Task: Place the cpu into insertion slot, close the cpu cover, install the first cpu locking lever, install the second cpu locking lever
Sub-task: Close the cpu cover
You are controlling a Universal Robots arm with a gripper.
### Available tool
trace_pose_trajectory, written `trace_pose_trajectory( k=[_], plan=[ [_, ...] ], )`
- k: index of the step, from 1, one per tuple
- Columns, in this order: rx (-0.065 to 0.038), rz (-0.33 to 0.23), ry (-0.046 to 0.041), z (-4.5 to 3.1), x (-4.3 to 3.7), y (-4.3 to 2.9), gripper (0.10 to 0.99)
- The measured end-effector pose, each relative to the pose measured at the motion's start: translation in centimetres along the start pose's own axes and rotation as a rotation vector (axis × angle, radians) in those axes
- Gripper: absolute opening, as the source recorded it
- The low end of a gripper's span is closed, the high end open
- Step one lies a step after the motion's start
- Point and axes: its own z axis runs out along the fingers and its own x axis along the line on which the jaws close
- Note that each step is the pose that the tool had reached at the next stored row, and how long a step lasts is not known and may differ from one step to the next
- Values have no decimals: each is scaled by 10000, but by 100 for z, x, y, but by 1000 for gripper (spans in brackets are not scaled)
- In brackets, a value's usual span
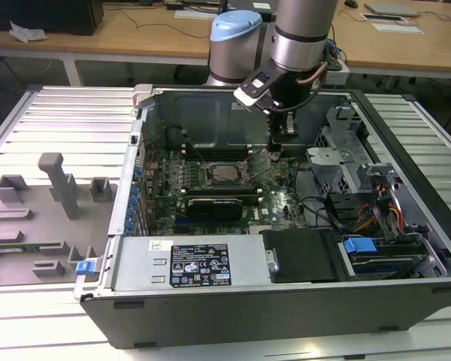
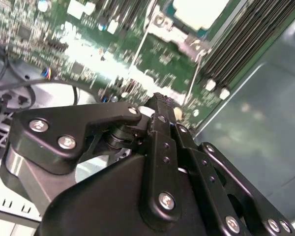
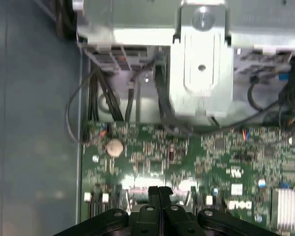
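The cpu (image 1: 227, 174) lies flat in the insertion slot (image 1: 244, 180) on the green motherboard, its pale top bright in the second wrist view (image 2: 199, 11). The silver cpu cover (image 2: 176, 35) frames the chip and looks folded down. Thin lever rods (image 2: 137, 54) run beside the socket. In the exterior view one lever (image 1: 261, 162) slants up from the socket's right side. My gripper (image 1: 287, 138) hangs above the board, just to the exterior view's right of the socket. Its black fingers (image 3: 159, 192) are shut with nothing between them, the tips (image 2: 160, 101) close above the board.
A silver drive cage (image 1: 338, 162) and cable bundles (image 1: 383, 210) crowd the case on the exterior view's right. A long black card (image 1: 214, 203) lies in front of the socket, and memory slots (image 2: 241, 44) run beside it. The power supply (image 1: 195, 263) spans the front. Grey fixtures (image 1: 52, 188) stand outside the case.
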Motion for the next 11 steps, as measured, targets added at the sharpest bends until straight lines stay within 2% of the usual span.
trace_pose_trajectory(
  k=[3, 8, 10, 11],
  plan=[
    [11, 1, -1, 28, -3, 79, 106],
    [22, 1, 0, 129, -6, 119, 106],
    [37, 2, 0, 212, -9, 124, 106],
    [40, 2, 0, 231, -10, 124, 106]
  ],
)
